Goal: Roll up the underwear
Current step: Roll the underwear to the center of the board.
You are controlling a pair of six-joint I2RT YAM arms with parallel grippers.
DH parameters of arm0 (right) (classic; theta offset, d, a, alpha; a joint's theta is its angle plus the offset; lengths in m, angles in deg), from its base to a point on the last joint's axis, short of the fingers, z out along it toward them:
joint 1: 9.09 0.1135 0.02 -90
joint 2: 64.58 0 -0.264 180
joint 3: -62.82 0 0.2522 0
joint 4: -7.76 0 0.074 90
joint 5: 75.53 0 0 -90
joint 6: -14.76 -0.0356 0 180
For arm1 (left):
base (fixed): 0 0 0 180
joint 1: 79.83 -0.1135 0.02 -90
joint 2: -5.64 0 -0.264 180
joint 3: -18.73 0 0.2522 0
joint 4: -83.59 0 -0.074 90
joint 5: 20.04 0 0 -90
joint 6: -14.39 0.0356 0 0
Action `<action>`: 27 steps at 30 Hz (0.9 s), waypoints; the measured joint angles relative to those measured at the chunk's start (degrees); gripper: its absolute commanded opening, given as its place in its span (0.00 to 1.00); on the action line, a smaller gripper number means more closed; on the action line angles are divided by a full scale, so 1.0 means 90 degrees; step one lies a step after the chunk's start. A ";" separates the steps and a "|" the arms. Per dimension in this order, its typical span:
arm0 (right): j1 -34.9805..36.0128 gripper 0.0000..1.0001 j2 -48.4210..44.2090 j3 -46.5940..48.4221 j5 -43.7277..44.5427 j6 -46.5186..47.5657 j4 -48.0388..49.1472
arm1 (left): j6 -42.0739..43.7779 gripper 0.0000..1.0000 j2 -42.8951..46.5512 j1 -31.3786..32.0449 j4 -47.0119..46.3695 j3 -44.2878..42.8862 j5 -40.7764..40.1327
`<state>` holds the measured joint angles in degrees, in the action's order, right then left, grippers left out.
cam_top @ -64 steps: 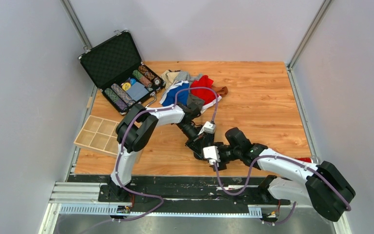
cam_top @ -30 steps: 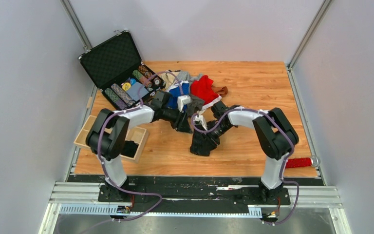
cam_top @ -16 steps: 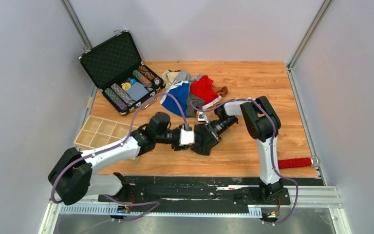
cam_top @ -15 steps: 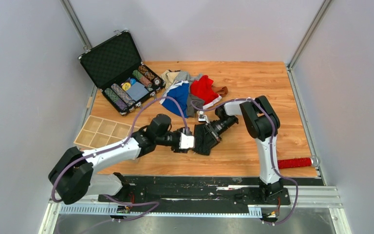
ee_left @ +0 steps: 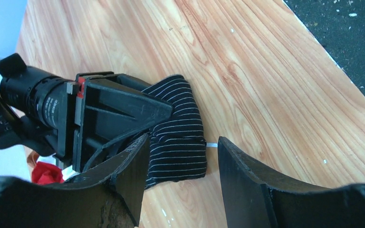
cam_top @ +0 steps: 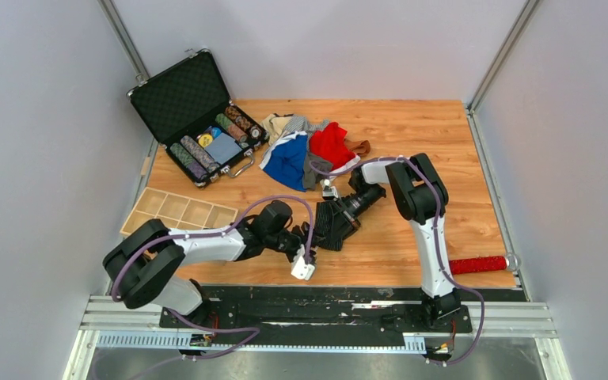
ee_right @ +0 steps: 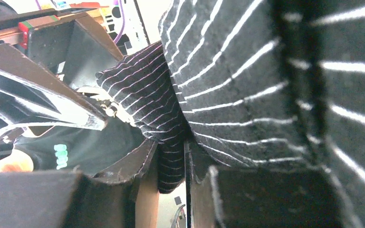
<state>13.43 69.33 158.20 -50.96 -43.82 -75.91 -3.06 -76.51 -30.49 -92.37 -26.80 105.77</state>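
Observation:
A black underwear with thin white stripes point(cam_top: 334, 236) lies folded on the wooden table near the middle. My right gripper point(cam_top: 342, 215) reaches it from the far side and is shut on its edge; in the right wrist view the striped cloth point(ee_right: 228, 71) is pinched between the fingers of the right gripper point(ee_right: 172, 159). My left gripper point(cam_top: 314, 237) lies low at the near left of the garment. In the left wrist view the left gripper point(ee_left: 183, 142) is open, its fingers on either side of the near end of the underwear point(ee_left: 183, 126), not closed on it.
More underwear in blue, red, grey and beige is heaped at the back point(cam_top: 309, 146). An open black case of poker chips point(cam_top: 198, 111) stands at the back left, a wooden compartment tray point(cam_top: 176, 212) at the left edge, and a red bristly stick point(cam_top: 483, 263) at the near right.
My left arm has turned, its open gripper now at the near end of the striped underwear. The right gripper has turned and closed on the cloth.

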 measured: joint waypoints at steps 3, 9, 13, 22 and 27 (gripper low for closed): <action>0.0000 0.01 0.0061 0.0087 0.0007 0.0090 -0.0117 | 0.0386 0.60 -0.0185 0.0058 -0.0029 0.0000 -0.0022; -0.0002 0.01 0.0129 0.0192 0.0029 0.0219 -0.0260 | 0.0901 0.56 -0.0726 0.0192 -0.0296 -0.0032 -0.0415; 0.0000 0.01 0.0160 0.0238 0.0063 0.0294 -0.0323 | 0.1229 0.45 -0.1175 0.0308 -0.1122 -0.0053 -0.0930; -0.0202 0.13 0.0209 0.0398 0.0206 0.0304 -0.0420 | 0.1358 0.01 -0.1659 0.0384 -0.0950 -0.0559 -0.1496; -0.0214 0.72 0.0170 0.0386 0.0175 0.0296 -0.0430 | 0.1192 0.00 -0.1632 0.0389 -0.0172 -0.0928 -0.1520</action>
<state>11.51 70.86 161.68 -49.39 -41.16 -79.78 7.68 -91.20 -26.99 -93.92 -35.15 92.09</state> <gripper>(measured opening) 0.302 0.052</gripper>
